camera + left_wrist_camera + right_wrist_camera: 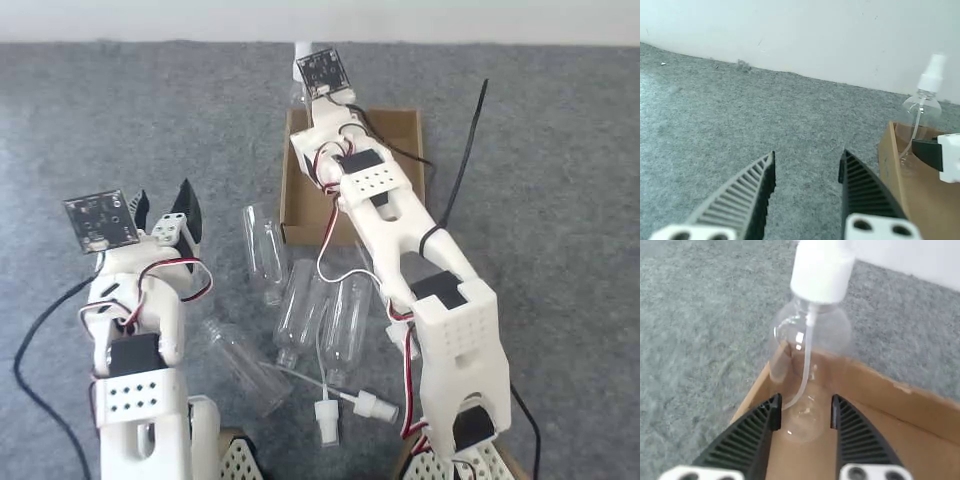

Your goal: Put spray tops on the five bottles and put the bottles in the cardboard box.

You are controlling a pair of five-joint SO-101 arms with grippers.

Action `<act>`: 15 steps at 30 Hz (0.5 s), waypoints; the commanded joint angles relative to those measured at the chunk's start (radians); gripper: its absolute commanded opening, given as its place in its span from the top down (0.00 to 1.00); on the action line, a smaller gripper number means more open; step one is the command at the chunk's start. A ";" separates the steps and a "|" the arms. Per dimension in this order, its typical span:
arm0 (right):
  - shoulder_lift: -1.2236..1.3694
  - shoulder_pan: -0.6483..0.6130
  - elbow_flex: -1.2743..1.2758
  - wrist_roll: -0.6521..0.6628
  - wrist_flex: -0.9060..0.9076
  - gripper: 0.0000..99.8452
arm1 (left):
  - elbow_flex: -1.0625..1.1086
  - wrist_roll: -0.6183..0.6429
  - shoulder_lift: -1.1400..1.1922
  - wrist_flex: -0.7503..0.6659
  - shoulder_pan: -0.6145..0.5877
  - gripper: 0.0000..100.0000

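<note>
Right gripper is out over the far corner of the cardboard box, jaws parted, tips either side of the capped bottle; I can't tell if they touch it. That bottle stands upright in the corner, long axis vertical, spray top up. Left gripper hangs part open, empty, over the grey tabletop. Uncapped bottles lie flat near the box, three running near-to-far with necks toward the arm bases, a fourth slanted.
</note>
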 commanded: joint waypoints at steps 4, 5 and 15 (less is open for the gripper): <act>-0.074 -0.007 0.023 0.080 0.012 0.89 | -0.008 -0.008 -0.021 -0.032 -0.005 0.81; -0.073 -0.007 0.025 0.086 0.012 0.89 | -0.008 -0.008 -0.021 -0.032 -0.005 0.81; -0.064 -0.005 0.049 0.094 0.013 0.89 | -0.008 -0.008 -0.021 -0.032 -0.005 0.81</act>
